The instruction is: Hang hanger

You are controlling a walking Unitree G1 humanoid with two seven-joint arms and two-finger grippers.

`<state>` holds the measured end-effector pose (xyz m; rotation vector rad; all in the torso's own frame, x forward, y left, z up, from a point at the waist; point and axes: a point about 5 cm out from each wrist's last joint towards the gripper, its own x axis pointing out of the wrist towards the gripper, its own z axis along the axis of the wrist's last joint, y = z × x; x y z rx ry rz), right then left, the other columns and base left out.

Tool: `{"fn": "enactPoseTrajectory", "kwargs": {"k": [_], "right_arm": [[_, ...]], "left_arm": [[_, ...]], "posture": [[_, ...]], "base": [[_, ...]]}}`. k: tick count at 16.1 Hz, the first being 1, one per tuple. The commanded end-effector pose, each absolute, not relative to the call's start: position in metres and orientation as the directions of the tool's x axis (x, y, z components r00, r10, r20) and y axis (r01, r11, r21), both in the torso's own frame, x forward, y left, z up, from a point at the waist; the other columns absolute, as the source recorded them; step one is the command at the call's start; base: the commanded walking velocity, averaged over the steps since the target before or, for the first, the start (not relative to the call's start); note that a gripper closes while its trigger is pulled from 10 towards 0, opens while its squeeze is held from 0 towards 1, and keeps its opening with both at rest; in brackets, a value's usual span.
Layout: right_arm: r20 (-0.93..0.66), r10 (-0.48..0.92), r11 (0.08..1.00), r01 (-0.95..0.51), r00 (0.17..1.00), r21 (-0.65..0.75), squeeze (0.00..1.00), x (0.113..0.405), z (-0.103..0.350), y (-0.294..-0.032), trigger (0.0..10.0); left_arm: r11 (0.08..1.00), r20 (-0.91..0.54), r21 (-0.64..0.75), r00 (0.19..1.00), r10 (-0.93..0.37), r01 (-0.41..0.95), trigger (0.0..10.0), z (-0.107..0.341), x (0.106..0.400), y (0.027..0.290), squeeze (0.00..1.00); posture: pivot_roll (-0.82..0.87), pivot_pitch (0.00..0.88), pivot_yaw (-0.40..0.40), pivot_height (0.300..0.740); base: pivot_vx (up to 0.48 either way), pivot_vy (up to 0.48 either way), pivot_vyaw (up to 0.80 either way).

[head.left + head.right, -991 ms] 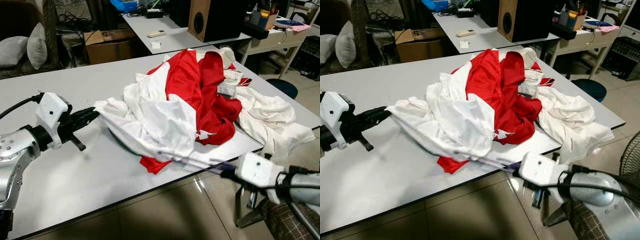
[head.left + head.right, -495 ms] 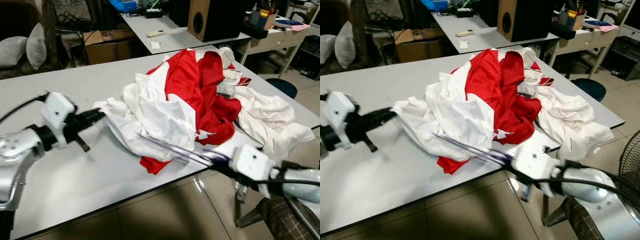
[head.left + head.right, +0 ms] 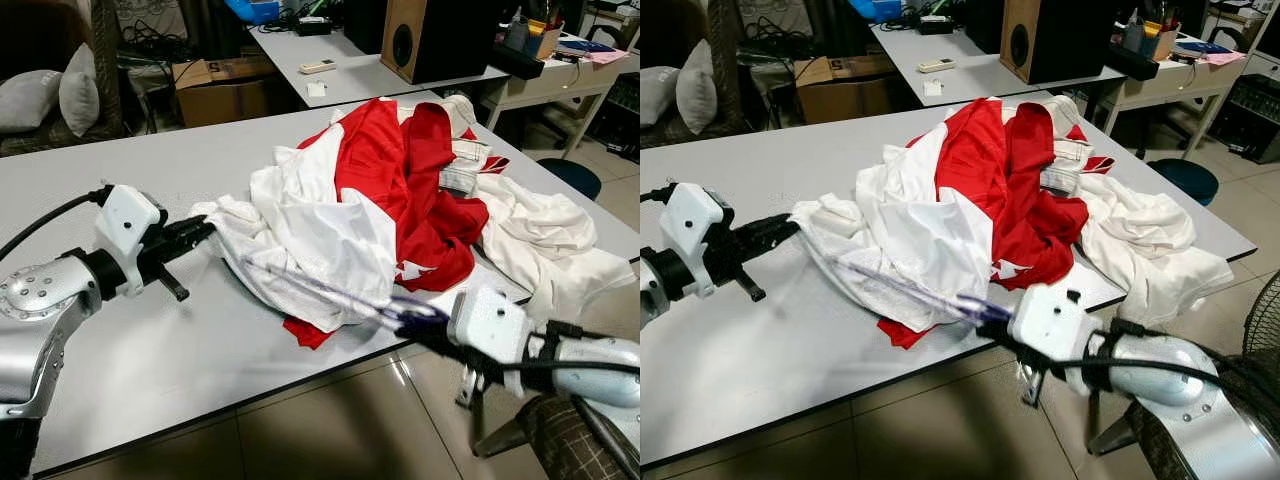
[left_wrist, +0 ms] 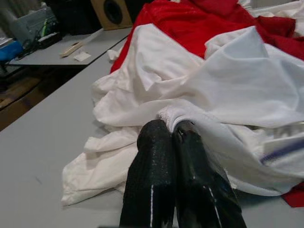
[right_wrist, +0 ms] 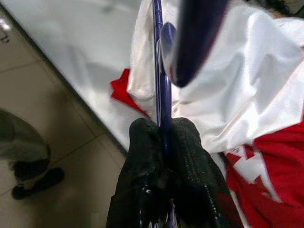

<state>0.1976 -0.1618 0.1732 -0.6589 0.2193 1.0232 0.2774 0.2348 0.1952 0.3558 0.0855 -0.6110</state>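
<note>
A pile of white and red garments lies on the grey table. A thin purple hanger runs over the white shirt's near fold. My right gripper is shut on the hanger's end just off the table's front edge; in the right wrist view the purple bar rises from between the shut fingers. My left gripper is shut on the white shirt's left edge, low over the table.
A second table with a wooden speaker and a remote stands behind. A cardboard box and cushions sit at the back left. A desk is at the right. Tiled floor lies below the table's front edge.
My right gripper has moved left and toward the table with the hanger, pushing it further over the white shirt. The left gripper has shifted slightly right, still holding the shirt's edge.
</note>
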Motion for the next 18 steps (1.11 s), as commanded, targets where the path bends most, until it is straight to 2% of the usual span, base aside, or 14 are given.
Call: {"fn": "enactPoseTrajectory", "kwargs": {"k": [1,3,6,8,14,17,18], "right_arm": [[-0.503,0.712,0.314,-0.863,0.490,-0.397,0.00,0.192,0.172,-0.164,10.0],[-0.528,0.696,0.304,-0.866,0.486,-0.397,0.00,0.191,0.169,-0.166,10.0],[-0.583,0.606,0.354,-0.839,0.542,-0.413,0.00,0.201,0.162,-0.180,10.0],[-0.583,0.605,0.355,-0.839,0.542,-0.411,0.00,0.201,0.163,-0.180,10.0],[-0.545,0.683,0.321,-0.870,0.486,-0.373,0.00,0.190,0.177,-0.179,10.0],[-0.433,0.746,0.372,-0.856,0.506,-0.359,0.00,0.191,0.196,-0.177,10.0],[-0.416,0.733,0.402,-0.837,0.537,-0.372,0.00,0.195,0.200,-0.181,10.0]], "left_arm": [[0.783,-0.175,0.308,0.841,-0.511,0.540,0.0,0.198,0.281,0.239,0.00],[0.785,-0.169,0.304,0.841,-0.513,0.540,0.0,0.199,0.282,0.238,0.00],[0.761,-0.144,0.283,0.810,-0.568,0.584,0.0,0.203,0.278,0.229,0.00],[0.758,-0.145,0.284,0.808,-0.572,0.587,0.0,0.203,0.278,0.228,0.00],[0.804,-0.185,0.326,0.867,-0.462,0.498,0.0,0.194,0.285,0.240,0.00],[0.807,-0.199,0.332,0.873,-0.446,0.488,0.0,0.191,0.287,0.240,0.00],[0.807,-0.201,0.330,0.872,-0.447,0.490,0.0,0.190,0.287,0.239,0.00]], "posture": [[0.03,0.000,0.041,0.740],[0.03,0.000,0.040,0.740],[0.03,0.000,0.031,0.740],[0.03,0.000,0.029,0.740],[0.02,0.000,0.025,0.740],[0.01,0.000,0.025,0.740],[0.01,0.000,0.027,0.740]], "base": [[0.000,0.000,0.00],[0.000,0.000,0.00],[0.000,0.000,0.00],[0.000,0.000,0.00],[0.000,0.000,0.00],[0.000,0.000,0.00],[0.000,0.000,0.00]]}}
